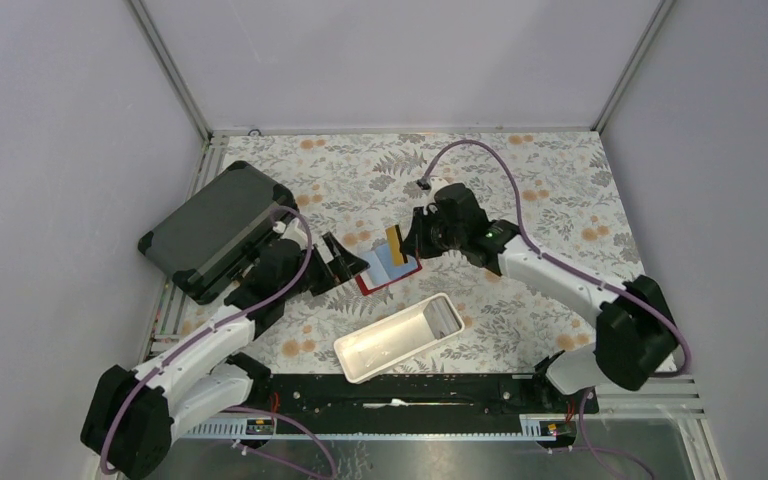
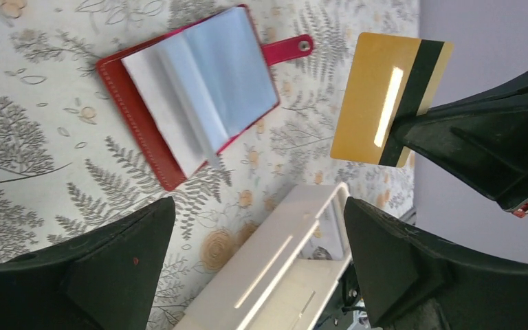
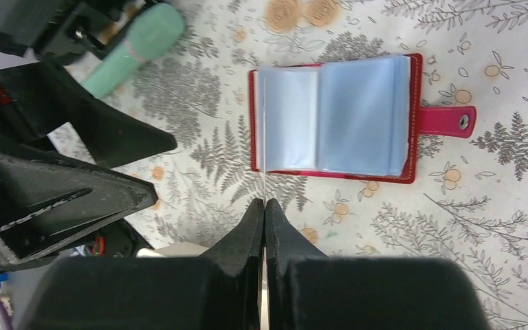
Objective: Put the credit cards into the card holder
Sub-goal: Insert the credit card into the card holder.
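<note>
**A:** What's the right gripper [image 3: 265,206] up to?

**B:** It's pinched tight on the yellow-brown card [image 2: 378,103], gripping it by one edge. The card is lifted off the table, close by the card holder [image 3: 330,113]. That arm reaches in from the right with its wrist tipped downward.

**A:** And the left gripper [image 2: 258,206]?

**B:** Its fingers are spread wide with nothing between them, just left of the holder. Its arm stretches forward beside the grey case [image 1: 215,230].

**A:** The holder itself?

**B:** It lies open on the floral table [image 1: 560,200] with its clear sleeves up and snap tab out, just beyond the white tray [image 1: 400,335].
</note>
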Action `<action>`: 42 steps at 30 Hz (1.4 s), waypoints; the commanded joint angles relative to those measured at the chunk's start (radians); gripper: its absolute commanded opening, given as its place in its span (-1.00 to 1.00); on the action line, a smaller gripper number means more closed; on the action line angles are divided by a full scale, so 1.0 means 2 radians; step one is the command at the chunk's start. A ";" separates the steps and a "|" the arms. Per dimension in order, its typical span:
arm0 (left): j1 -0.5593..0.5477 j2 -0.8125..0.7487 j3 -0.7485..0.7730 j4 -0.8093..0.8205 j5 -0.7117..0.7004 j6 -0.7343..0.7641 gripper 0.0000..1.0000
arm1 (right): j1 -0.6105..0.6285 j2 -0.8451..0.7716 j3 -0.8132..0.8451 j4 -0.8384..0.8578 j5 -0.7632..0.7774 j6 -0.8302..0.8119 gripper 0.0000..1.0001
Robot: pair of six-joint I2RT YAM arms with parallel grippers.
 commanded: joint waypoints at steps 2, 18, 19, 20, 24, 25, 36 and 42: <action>0.008 0.052 0.001 0.047 -0.033 -0.012 0.96 | -0.023 0.071 0.052 -0.011 -0.024 -0.041 -1.00; 0.019 0.210 0.023 0.120 -0.038 0.012 0.71 | -0.048 0.213 0.109 -0.011 -0.130 -0.080 -1.00; 0.019 0.218 0.026 0.120 -0.037 0.014 0.71 | -0.049 0.219 0.111 -0.011 -0.135 -0.081 -1.00; 0.019 0.225 0.029 0.120 -0.036 0.017 0.70 | -0.051 0.223 0.112 -0.010 -0.138 -0.081 -1.00; 0.019 0.248 0.036 0.126 -0.029 0.022 0.59 | -0.056 0.237 0.113 -0.010 -0.143 -0.083 -1.00; 0.019 0.251 0.037 0.128 -0.028 0.023 0.58 | -0.056 0.239 0.114 -0.010 -0.144 -0.084 -1.00; 0.019 0.287 0.055 0.106 -0.050 0.057 0.34 | -0.067 0.261 0.125 -0.010 -0.170 -0.095 -1.00; 0.019 0.298 0.058 0.093 -0.061 0.073 0.15 | -0.067 0.271 0.125 -0.010 -0.180 -0.095 -1.00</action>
